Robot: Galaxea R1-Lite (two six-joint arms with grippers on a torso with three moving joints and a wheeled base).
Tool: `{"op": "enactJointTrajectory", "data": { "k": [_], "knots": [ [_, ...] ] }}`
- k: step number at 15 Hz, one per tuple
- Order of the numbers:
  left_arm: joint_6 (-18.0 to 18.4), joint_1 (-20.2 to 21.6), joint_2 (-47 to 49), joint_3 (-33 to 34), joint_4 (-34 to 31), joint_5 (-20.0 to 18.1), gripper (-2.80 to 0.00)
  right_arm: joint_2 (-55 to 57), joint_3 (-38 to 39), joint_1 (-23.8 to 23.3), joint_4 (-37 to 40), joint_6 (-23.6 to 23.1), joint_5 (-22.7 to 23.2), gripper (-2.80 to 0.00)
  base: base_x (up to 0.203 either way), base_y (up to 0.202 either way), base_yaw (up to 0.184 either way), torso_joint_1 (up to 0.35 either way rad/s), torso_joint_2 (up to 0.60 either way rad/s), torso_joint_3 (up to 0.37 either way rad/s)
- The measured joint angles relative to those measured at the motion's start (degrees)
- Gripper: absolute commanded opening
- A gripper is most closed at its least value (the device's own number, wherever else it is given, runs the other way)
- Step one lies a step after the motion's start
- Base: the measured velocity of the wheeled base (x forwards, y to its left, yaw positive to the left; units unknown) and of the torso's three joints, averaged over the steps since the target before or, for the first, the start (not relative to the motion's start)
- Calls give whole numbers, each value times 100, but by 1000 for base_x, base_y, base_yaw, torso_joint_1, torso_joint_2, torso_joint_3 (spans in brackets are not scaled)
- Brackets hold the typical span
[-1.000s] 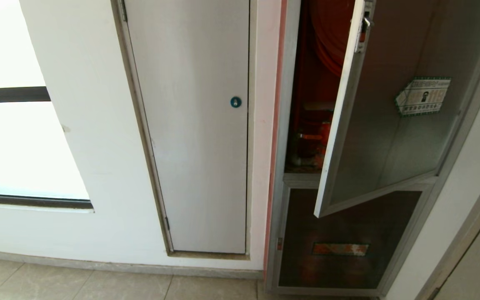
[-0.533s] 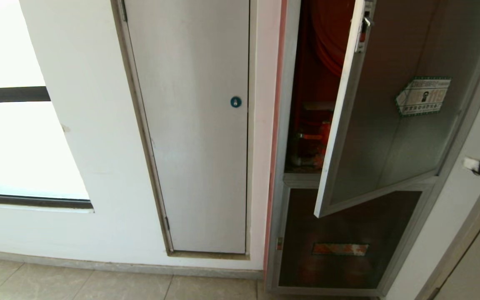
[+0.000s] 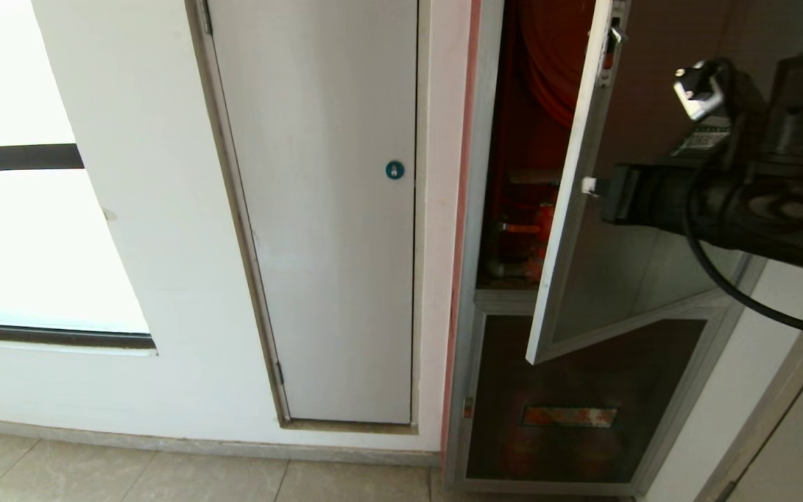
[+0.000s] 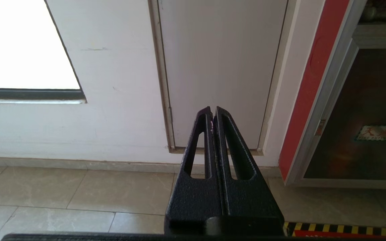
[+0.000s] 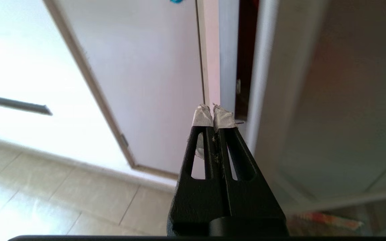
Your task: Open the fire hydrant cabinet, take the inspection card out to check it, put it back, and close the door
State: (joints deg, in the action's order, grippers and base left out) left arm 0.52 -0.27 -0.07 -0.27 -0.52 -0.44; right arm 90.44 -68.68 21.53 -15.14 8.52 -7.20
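The fire hydrant cabinet point(image 3: 479, 174) stands at the right in the head view, with its red hose point(image 3: 548, 56) and valve point(image 3: 539, 226) showing through the gap. Its door point(image 3: 624, 279) hangs ajar, free edge swung outward, latch point(image 3: 613, 36) near the top. My right gripper point(image 3: 588, 185) reaches across the door's front from the right, shut and empty, its white-taped tips at the door's free edge point(image 5: 263, 83). In the right wrist view the right gripper point(image 5: 213, 115) points at the gap. The arm covers most of the hexagonal sticker point(image 3: 705, 139). The inspection card is partly in view. My left gripper point(image 4: 212, 112) is parked low, shut.
A plain white door with a blue lock point(image 3: 394, 169) is left of the cabinet, and a bright window point(image 3: 25, 244) further left. A lower dark panel with an orange label point(image 3: 569, 417) sits under the open door. Tiled floor point(image 3: 164, 474) runs along the wall. A black cable point(image 3: 722, 282) hangs from my right arm.
My right arm has swung up from the right edge into the head view and across the door's front to its free edge. The door has not visibly moved.
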Motion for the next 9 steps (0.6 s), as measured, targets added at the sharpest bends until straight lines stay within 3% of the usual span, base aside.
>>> {"op": "enactJointTrajectory", "data": {
  "k": [4,7,9],
  "knots": [
    [0,0,0,0,0,0,-280,1078,-779,710,-648,-74,-1585,-280,0,0,0,0,0,0],
    [1,0,0,0,0,-2,-280,1673,-1515,910,-732,-229,-3043,-280,0,0,0,0,0,0],
    [2,0,0,0,0,0,-280,2021,-2031,963,-755,-262,-3769,-280,0,0,0,0,0,0]
  ]
}}
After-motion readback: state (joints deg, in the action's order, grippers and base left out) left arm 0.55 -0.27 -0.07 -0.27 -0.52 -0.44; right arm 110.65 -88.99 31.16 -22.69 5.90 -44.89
